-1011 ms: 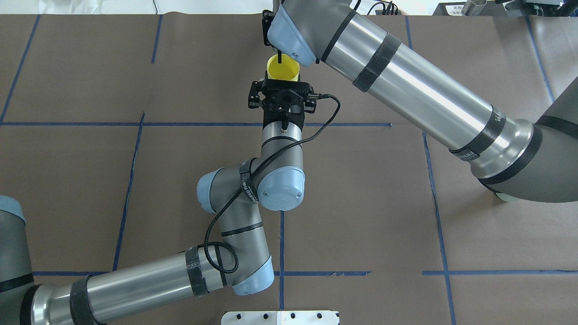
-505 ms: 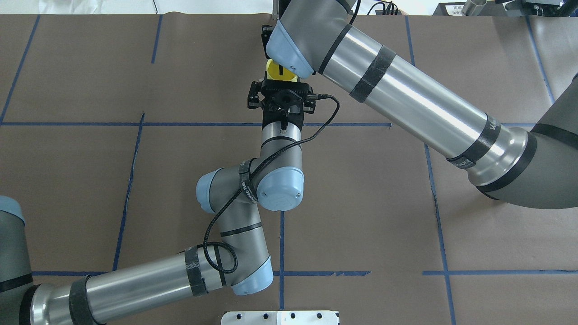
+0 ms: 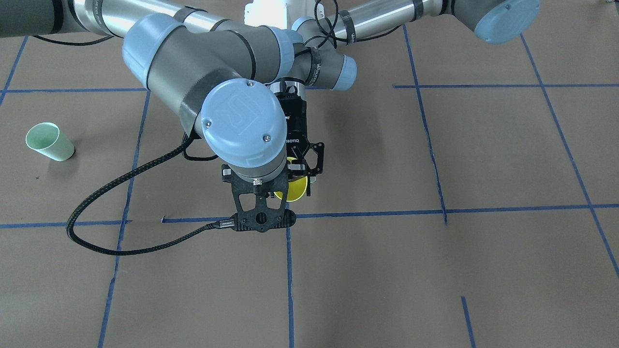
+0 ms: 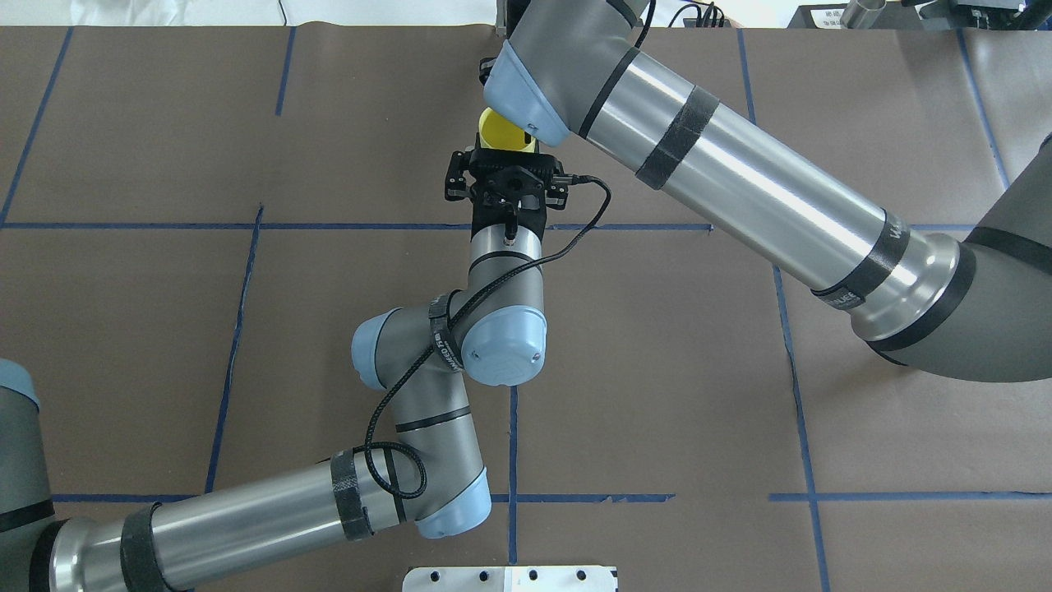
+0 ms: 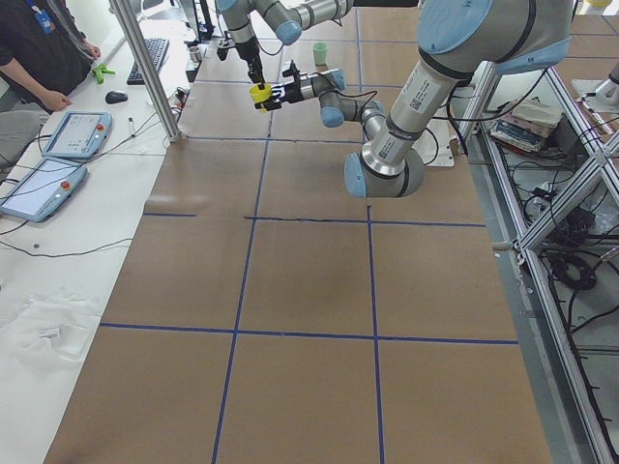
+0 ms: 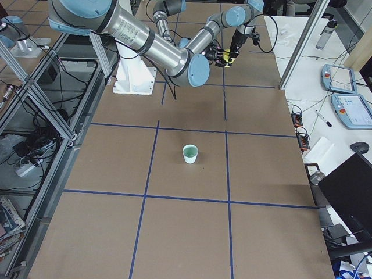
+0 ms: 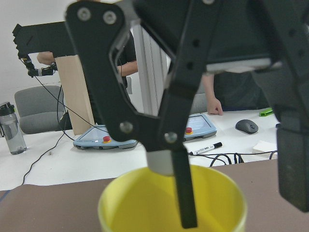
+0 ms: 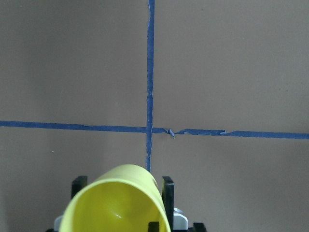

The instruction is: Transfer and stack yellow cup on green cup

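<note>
Overhead exterior view: the left arm (image 4: 246,518) reaches in from the left and bends toward the far middle of the table (image 4: 657,370). Its left gripper (image 4: 504,156) lies level, pointing away from the robot, at the yellow cup (image 4: 501,134). The right arm (image 4: 740,181) crosses above from the right and covers part of the cup's rim. The exterior left view shows the cup upright and lifted clear of the table. There the left gripper is level with the cup, and the right gripper (image 5: 256,79) points down at it from above.

In the right wrist-mounted view, two black fingers (image 8: 167,187) stand one at each side of the cup's wall, touching it (they look like the left gripper's, though the bottom edge of that view cuts them off). On that showing, the left jaws are closed on the yellow cup. In the left wrist-mounted view, one thin finger (image 7: 185,193) of the right gripper dips inside the cup's mouth, near the middle. A second dark, blurred bar stands outside the rim at the right. Whether the right jaws press on the wall I cannot tell.

The green cup (image 3: 48,141) stands upright on the table, mouth up, well apart from both grippers. It is on the robot's right side, inside a square marked by blue tape lines (image 3: 72,90).
</note>
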